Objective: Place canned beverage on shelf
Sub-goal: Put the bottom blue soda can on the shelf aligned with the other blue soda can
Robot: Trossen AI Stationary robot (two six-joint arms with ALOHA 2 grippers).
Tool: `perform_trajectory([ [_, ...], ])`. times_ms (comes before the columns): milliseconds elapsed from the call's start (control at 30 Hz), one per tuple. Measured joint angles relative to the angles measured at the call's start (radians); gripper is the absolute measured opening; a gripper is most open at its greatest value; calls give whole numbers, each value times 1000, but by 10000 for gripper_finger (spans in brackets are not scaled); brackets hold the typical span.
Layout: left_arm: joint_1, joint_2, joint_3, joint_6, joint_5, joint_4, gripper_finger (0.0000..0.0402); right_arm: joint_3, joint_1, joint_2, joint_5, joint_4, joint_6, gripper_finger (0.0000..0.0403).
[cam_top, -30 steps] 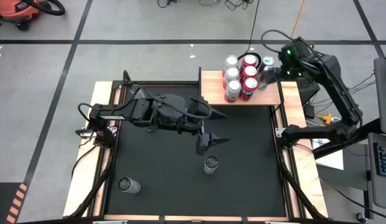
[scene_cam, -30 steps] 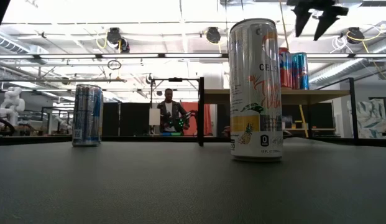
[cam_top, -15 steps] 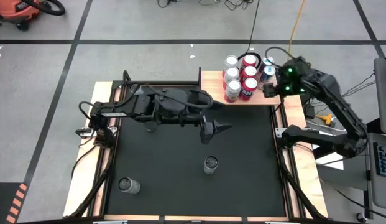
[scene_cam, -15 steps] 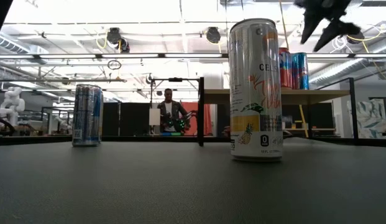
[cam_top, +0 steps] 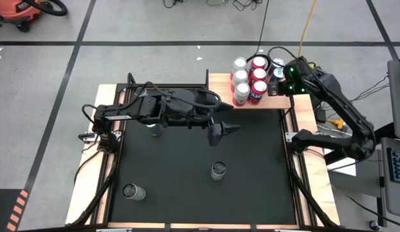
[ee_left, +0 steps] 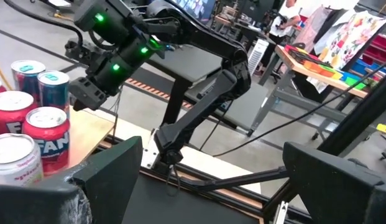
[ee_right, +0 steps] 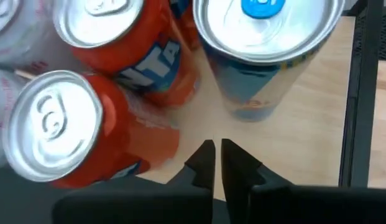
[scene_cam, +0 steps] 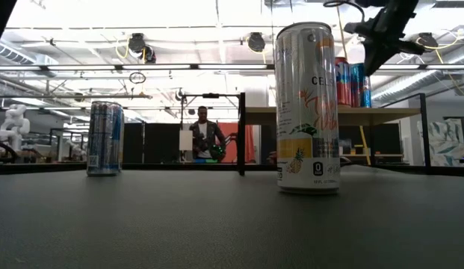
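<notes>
My right hand (cam_top: 275,89) hangs over the shelf (cam_top: 219,96) at the bench's (cam_top: 187,180) two o'clock corner, its fingers (ee_right: 206,163) pressed together on nothing, tips pointing down at bare wood. Just ahead of them stands a blue can (ee_right: 267,50), apart from the tips; two orange cans (ee_right: 68,130) stand close beside it, and silver cans (cam_top: 239,65) fill the shelf's nine o'clock side of the cluster. Every can on the shelf is upright.

My left hand (cam_top: 221,129) is out over the middle of the black bench, fingers (ee_left: 329,180) spread wide and holding nothing, aimed toward three o'clock.

Three cans stand on the bench mat. A tall can (cam_top: 218,170) stands near the centre, toward six o'clock from my left hand and well apart from it. A striped can (cam_top: 133,191) stands near the seven o'clock corner.

A person (scene_cam: 204,134) stands far back in the room.
</notes>
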Motion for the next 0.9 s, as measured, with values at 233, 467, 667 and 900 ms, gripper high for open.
perform_trajectory([
  [233,21,0,0,0,12,-1,391,0,-13,45,52,-4,-31,1],
  [467,27,0,0,1,23,-1,391,0,-26,71,72,17,-37,1],
  [667,39,0,0,1,41,-6,391,0,-32,87,72,34,-48,0],
  [900,41,0,0,1,49,-16,391,0,-32,88,97,34,-58,0],
])
